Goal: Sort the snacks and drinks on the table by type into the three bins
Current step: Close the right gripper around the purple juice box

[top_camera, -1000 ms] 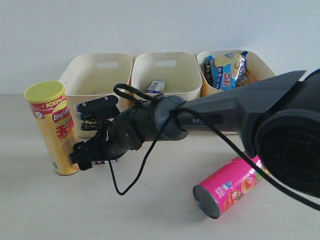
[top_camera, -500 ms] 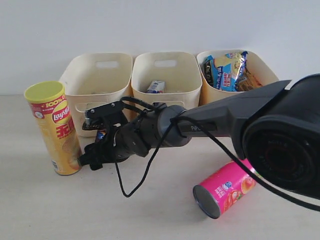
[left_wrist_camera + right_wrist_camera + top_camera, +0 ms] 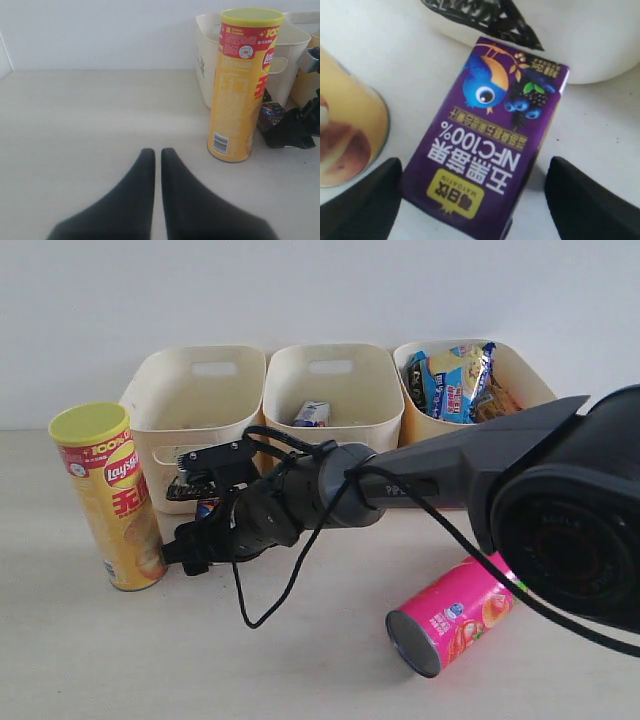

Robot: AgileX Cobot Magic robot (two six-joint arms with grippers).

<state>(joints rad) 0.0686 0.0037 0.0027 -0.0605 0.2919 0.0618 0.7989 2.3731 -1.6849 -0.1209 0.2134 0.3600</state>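
Surface: wide and pale, with a faint wood look.
Yellow tube: stands up straight on the left side of the surface, yellow lid on top. It is near the front corner of the left bin.
Pink tube: lies on its side at the front right of the surface, well apart from the yellow tube. Its round dark end faces the front.
Purple carton: lies flat on the surface with a blue bird and berries showing on top. It is just beside the bottom of the yellow tube and right in front of the left bin.
White and blue carton: sits inside the middle bin.
Blue bag: sticks up out of the right bin, with more crinkly packets beside it.
Left bin: cream, at the back on the left. It has a black scribble on its front wall. The arm hides too much of it to tell the shape.
Middle bin: cream, touching the left bin.
Right bin: cream, next to the middle bin.
Right arm: reaches from the right side across to the left, low over the surface.
Right pincer: partly closed. One black finger is on each side of the purple carton, and bare surface shows between the carton and one finger. It grips nothing.
Left pincer: clenched, with only a thin slit between its fingers and nothing in it. It is well above bare surface, apart from the yellow tube.
Black cable: hangs in a loop under the right arm.
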